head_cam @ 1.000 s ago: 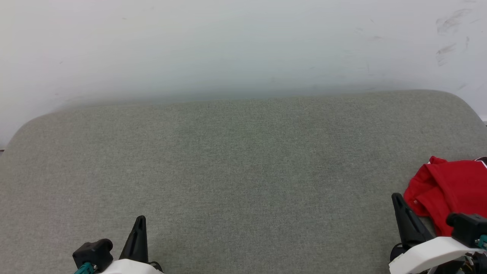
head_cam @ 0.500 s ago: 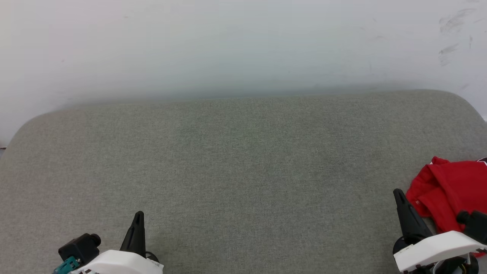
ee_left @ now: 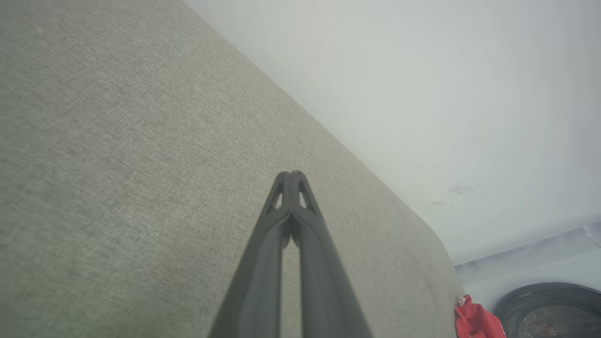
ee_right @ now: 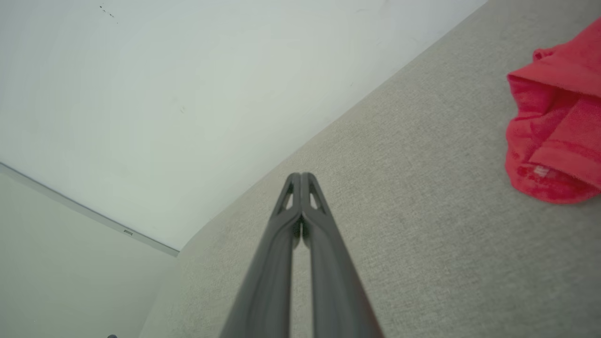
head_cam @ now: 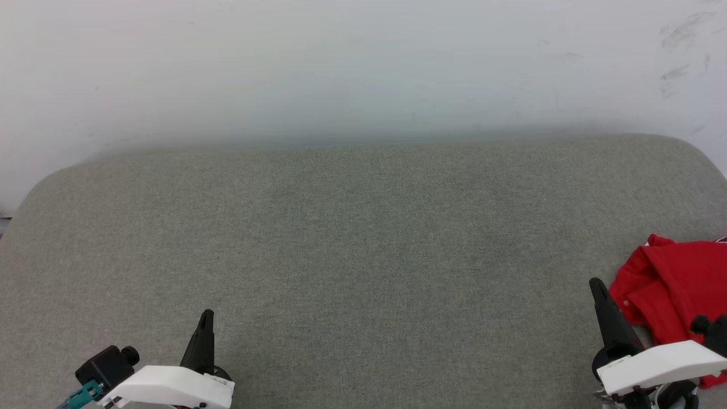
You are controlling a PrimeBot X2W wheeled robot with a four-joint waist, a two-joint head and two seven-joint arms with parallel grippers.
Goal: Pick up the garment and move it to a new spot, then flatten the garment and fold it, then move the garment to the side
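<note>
The garment (head_cam: 676, 284) is a crumpled red heap at the right edge of the grey padded surface (head_cam: 363, 244), cut off by the head view's border. It also lies at the right of the right wrist view as the garment (ee_right: 558, 136), and as a small red corner of the garment (ee_left: 474, 321) low in the left wrist view. My right gripper (head_cam: 596, 284) stands just left of the heap, not touching it, its fingers pressed together on nothing (ee_right: 300, 177). My left gripper (head_cam: 207, 315) is at the lower left, far from the garment, shut and empty (ee_left: 291, 174).
A pale wall (head_cam: 363, 68) rises right behind the surface. The surface's back corners are rounded. A dark round object (ee_left: 549, 310) sits beyond the surface's far right end in the left wrist view.
The camera has shifted slightly leftward. Both arms have shifted a little up the frame and outward in the head view. The garment has not been touched.
</note>
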